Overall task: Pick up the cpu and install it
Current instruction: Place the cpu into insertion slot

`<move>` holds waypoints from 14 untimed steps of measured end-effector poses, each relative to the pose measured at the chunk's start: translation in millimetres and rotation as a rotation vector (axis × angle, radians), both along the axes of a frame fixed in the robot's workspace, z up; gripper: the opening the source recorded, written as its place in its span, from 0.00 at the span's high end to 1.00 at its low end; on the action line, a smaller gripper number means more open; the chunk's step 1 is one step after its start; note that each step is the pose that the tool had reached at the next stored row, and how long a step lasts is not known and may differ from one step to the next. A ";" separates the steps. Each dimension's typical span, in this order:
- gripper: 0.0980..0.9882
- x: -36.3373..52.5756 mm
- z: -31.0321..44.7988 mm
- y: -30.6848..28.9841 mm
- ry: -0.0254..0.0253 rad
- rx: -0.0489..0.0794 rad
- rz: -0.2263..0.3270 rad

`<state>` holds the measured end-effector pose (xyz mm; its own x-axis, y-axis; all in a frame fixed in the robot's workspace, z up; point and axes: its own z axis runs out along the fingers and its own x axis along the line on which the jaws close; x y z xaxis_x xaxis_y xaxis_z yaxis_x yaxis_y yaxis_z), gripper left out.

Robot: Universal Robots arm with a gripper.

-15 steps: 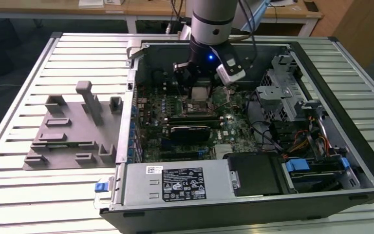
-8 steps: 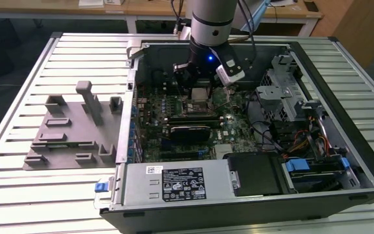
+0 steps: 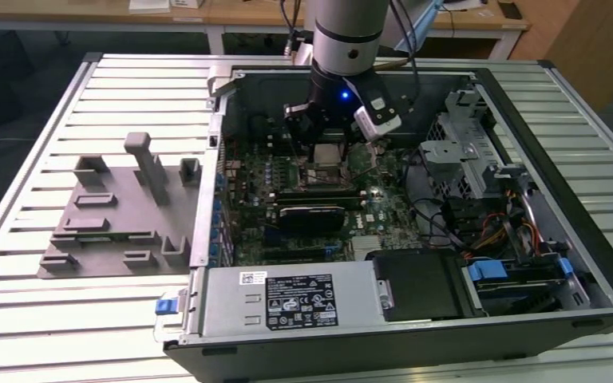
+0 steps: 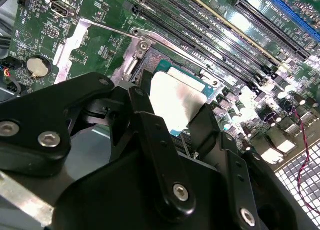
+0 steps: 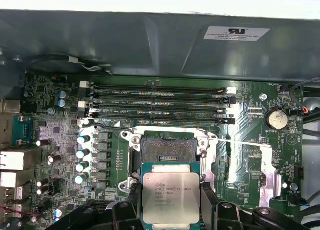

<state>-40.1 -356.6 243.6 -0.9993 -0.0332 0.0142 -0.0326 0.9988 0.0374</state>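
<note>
Your tool [image 5: 171,193] is clamped on the cpu [image 5: 171,199], one finger on each of two opposite edges, with the chip held flat. In the exterior view, the open socket [image 3: 326,174] lies just toward 6 o'clock from the chip. You can't judge the height above the socket, and the chip's underside is hidden.

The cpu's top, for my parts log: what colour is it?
Pale silver-white metal with a green rim; the cpu shows best in the first wrist view.

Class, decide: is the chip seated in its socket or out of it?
Out. The gripper grips the chip by two edges; the socket shows a dark, bare recess.
</note>
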 end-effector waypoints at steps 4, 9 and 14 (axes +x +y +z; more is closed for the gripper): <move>0.50 0.0 0.0 0.0 0.0000 0.000 0.000; 0.50 0.0 -0.1 0.0 0.0000 0.000 -0.001; 0.50 0.0 -0.2 0.0 -0.0001 0.000 -0.086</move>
